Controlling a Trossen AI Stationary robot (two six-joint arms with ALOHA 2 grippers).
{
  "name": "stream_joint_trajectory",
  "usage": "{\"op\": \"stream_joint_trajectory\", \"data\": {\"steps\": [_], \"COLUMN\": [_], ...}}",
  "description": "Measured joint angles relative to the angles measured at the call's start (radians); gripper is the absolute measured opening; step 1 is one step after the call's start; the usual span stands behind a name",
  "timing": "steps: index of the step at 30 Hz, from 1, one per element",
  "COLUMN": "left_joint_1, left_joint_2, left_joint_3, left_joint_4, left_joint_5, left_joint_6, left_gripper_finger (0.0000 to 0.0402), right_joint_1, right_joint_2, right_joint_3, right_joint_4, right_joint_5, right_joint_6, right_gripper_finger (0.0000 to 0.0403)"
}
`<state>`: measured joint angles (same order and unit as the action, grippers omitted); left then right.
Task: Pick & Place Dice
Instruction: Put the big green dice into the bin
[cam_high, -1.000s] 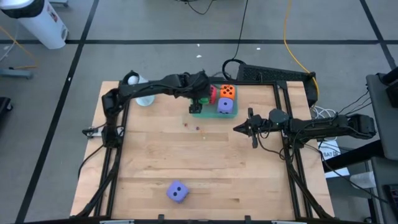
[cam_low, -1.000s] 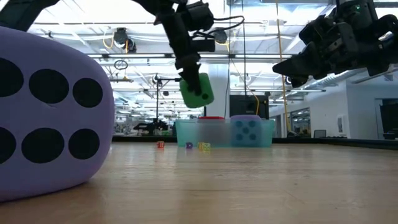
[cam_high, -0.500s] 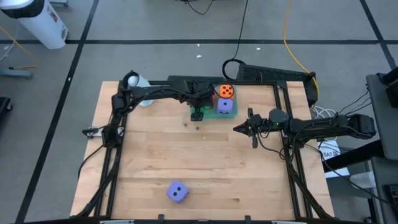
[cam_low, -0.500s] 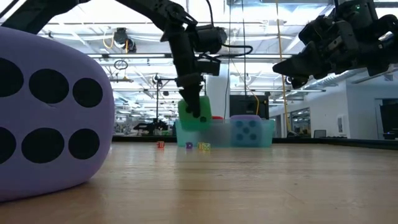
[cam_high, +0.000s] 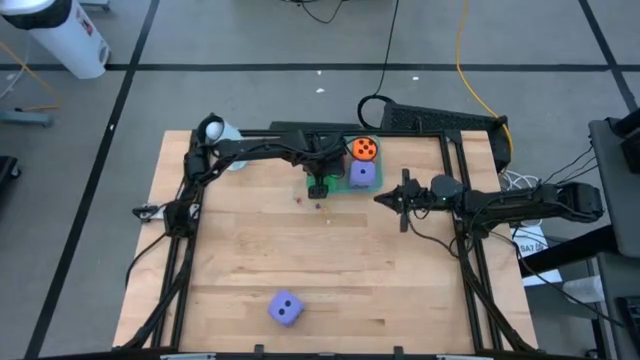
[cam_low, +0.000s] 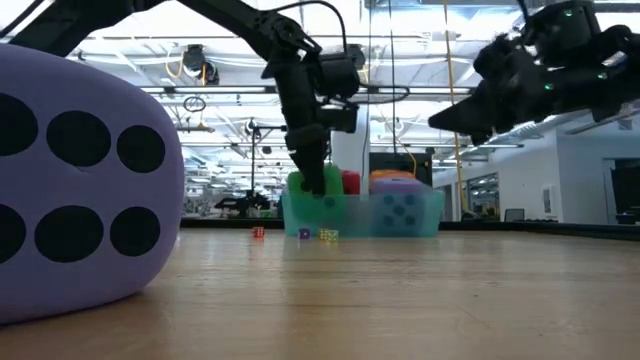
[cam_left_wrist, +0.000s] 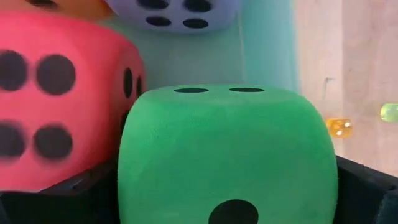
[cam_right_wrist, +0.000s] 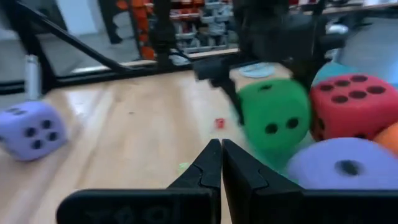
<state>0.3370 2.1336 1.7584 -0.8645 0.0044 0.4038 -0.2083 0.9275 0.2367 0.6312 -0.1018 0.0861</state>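
Note:
My left gripper (cam_high: 318, 184) reaches down into the translucent green tray (cam_high: 345, 187) at the table's far middle, fingers wide around the green die (cam_left_wrist: 227, 149). In the tray a red die (cam_left_wrist: 56, 93) sits right beside the green one. An orange die (cam_high: 362, 148) and a purple die (cam_high: 362, 173) sit there too. A second purple die (cam_high: 285, 308) rests on the table near the front edge. My right gripper (cam_high: 380, 198) hovers shut, level, just right of the tray. My left gripper pinches the green die by two opposite faces (cam_left_wrist: 134, 186) between its two fingers (cam_left_wrist: 62, 196). The fingers come from above, slanting steeply down. The die sits upright, low inside the tray against the red die. Whether its underside rests on the tray floor, I cannot tell.
Four tiny dice (cam_low: 304, 234) lie on the wood just in front of the tray. A white cup-like object (cam_high: 212, 128) stands at the far left corner. Bare wood stretches between the tray and the near purple die.
My left gripper has come down with the green die, from above the tray's rim to low inside the tray beside the red die, and has tipped more steeply downward. The die stays between the fingers.

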Motion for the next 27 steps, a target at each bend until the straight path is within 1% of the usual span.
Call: {"op": "stream_joint_trajectory", "data": {"steps": [1,4,7,13,17,19,23,25,27], "left_joint_1": [0.001,0.002,0.0,-0.004,-0.022,-0.028,-0.034,-0.035,-0.037], "left_joint_2": [0.003,0.01,0.001,-0.005,-0.007,-0.007,-0.007,-0.007,-0.007], "left_joint_3": [-0.002,-0.005,-0.006,-0.004,-0.004,-0.004,-0.004,-0.004,-0.004], "left_joint_4": [0.0,0.014,0.032,-0.001,0.006,0.007,0.02,0.019,0.02], "left_joint_5": [0.001,-0.054,-0.082,-0.062,-0.065,-0.064,-0.084,-0.087,-0.102], "left_joint_6": [-0.005,-0.005,0.001,-0.017,0.014,0.029,0.024,0.02,0.006], "left_gripper_finger": [0.0397,0.0397,0.0399,0.0399,0.04,0.04,0.04,0.04,0.04], "right_joint_1": [0.0,-0.005,-0.027,-0.052,-0.066,-0.078,-0.1,-0.105,-0.106], "right_joint_2": [0.017,0.078,0.129,0.167,0.19,0.219,0.32,0.386,0.451], "right_joint_3": [0.012,0.059,0.098,0.128,0.129,0.131,0.184,0.232,0.29], "right_joint_4": [0.001,0.008,0.006,0.008,0.046,0.063,0.086,0.102,0.102], "right_joint_5": [0.019,0.049,0.048,0.046,0.041,0.018,-0.008,-0.033,-0.034], "right_joint_6": [-0.015,-0.073,-0.09,-0.091,-0.094,-0.098,-0.114,-0.132,-0.153], "right_gripper_finger": [0.0004,0.0004,0.0004,0.0004,0.0004,0.0004,0.0004,0.0004,0.0004]}}
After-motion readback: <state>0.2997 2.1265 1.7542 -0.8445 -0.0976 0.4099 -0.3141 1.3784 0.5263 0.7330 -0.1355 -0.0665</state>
